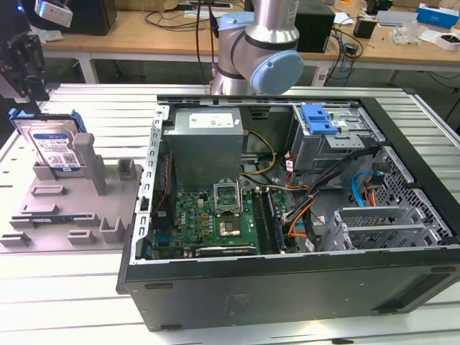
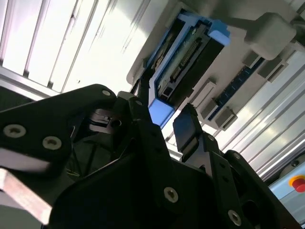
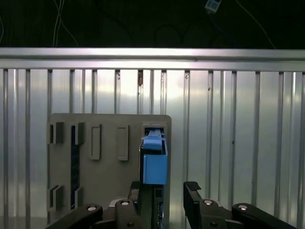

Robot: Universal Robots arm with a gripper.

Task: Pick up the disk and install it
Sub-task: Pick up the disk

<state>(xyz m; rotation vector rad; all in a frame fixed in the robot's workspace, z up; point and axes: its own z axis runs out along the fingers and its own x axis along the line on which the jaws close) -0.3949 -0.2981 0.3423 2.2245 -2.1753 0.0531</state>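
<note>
Disk (image 1: 54,147) stands in grey rack (image 1: 65,208), upper left; fingers (image 3: 193,198) spread open just above it, nothing gripped, installation undone.

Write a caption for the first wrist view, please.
Gripper, jaws open just above the disk, which stands on edge in its grey holder.

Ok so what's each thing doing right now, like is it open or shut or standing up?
disk: standing upright in its holder, not lifted yet.
gripper: open, just above the disk's top edge, not squeezing it.
grey holder: flat on the table, with the disk in one slot.
computer case: lying on its side, cover off, insides showing.
</note>
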